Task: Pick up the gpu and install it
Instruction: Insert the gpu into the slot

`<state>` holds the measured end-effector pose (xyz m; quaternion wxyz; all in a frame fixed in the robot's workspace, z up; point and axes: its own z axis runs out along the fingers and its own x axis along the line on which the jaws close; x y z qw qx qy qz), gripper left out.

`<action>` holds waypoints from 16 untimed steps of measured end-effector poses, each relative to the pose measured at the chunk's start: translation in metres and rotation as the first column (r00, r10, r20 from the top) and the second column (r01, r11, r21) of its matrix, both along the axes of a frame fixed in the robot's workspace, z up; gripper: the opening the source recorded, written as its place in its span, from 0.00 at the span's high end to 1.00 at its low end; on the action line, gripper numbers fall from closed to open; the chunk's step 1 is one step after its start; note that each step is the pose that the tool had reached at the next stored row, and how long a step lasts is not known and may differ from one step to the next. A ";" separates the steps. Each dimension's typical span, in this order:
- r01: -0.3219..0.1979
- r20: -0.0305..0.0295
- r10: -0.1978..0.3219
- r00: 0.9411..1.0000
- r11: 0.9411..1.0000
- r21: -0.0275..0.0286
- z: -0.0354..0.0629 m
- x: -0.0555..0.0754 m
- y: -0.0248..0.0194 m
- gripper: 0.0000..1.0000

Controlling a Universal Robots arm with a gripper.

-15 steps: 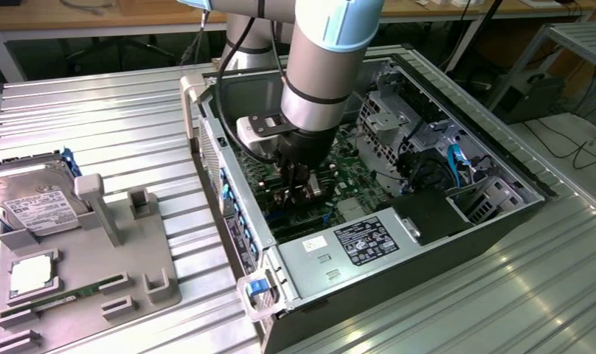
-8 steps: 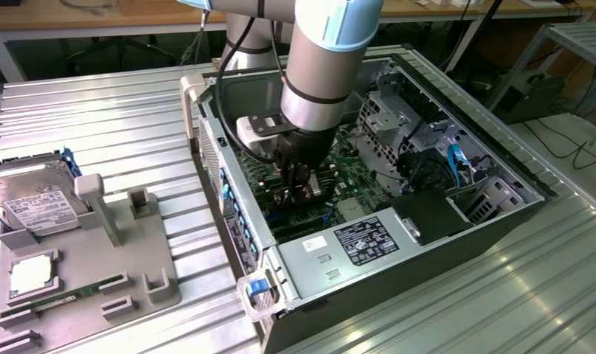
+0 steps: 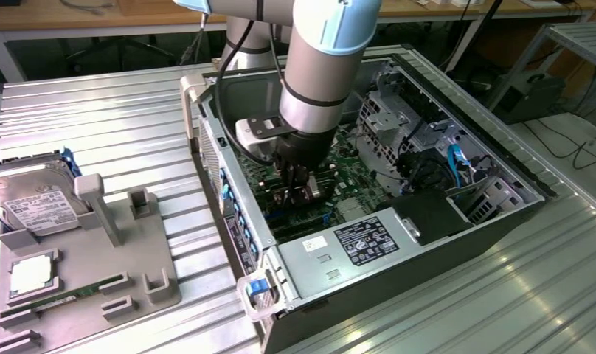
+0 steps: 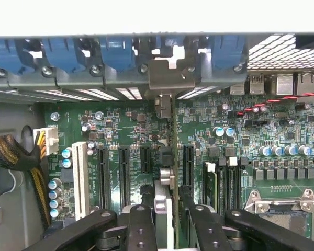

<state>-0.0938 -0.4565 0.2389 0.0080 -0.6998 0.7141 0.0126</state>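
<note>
**A:** From here, the nearest thing is the grey moulded parts tray (image 3: 141,258) at about eight o'clock, with the silver hard drive with a white label (image 3: 37,206) standing in it. Where's the card?

**B:** Inside the open black computer tower case (image 3: 495,221), at centre. The black two-finger gripper (image 3: 300,193) is down in there, and the wrist view shows its jaws part open around the slim dark gpu card (image 4: 165,193), standing edge-on over the green motherboard (image 4: 225,130).

**A:** Seated?

**B:** I judge not fully. Its silvery bracket (image 4: 170,73) points at twelve o'clock, touching the case's rear slot wall. To do this well, I'd say keep the card upright and parallel to the long black expansion slots (image 4: 124,175), then press straight down, evenly.
</note>
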 end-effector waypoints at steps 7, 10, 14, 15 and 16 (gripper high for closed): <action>0.000 0.000 0.000 1.000 1.000 0.000 -0.0002 0.000 0.0000 0.70; 0.000 0.002 0.000 1.000 1.000 0.001 0.0005 0.000 0.0002 0.69; 0.000 0.004 0.000 1.000 1.000 0.000 0.0055 0.000 0.0013 0.56; 0.000 0.005 0.000 1.000 1.000 0.000 0.0071 0.000 0.0016 0.56; 0.000 0.005 0.000 1.000 1.000 -0.001 0.0089 0.000 0.0018 0.56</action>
